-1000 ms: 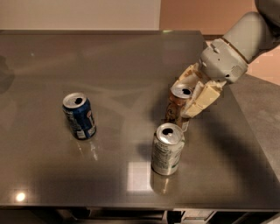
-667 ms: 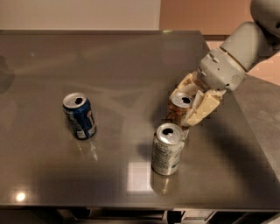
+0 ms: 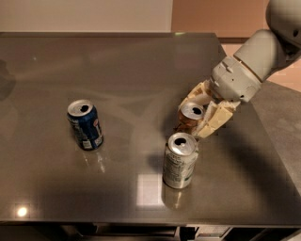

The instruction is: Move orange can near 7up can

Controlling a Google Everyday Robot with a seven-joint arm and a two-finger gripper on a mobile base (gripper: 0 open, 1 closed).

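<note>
Item: my cream two-finger pincer point(image 3: 194, 120) was releasing the brownish-orange soda can point(image 3: 191, 112), which stood on the dull grey metal tabletop point(image 3: 141, 70) just behind the silver-white, green-marked 7up can point(image 3: 179, 161), blue soda can point(image 3: 85, 125) well apart, pale wall point(image 3: 84, 14) beyond.

It looks like a lab or office test area rather than a home. A broad grey metal worktop point(image 3: 141, 61) with a dull sheen runs to a plain pale wall point(image 3: 84, 14) at its far edge, with a wood-toned panel point(image 3: 216, 16) past the far right corner. A robot's gripper point(image 3: 194, 117) near the right edge is releasing the orange can point(image 3: 191, 112), beside the 7up can point(image 3: 179, 161). A blue can point(image 3: 85, 124) stands toward the left.
</note>
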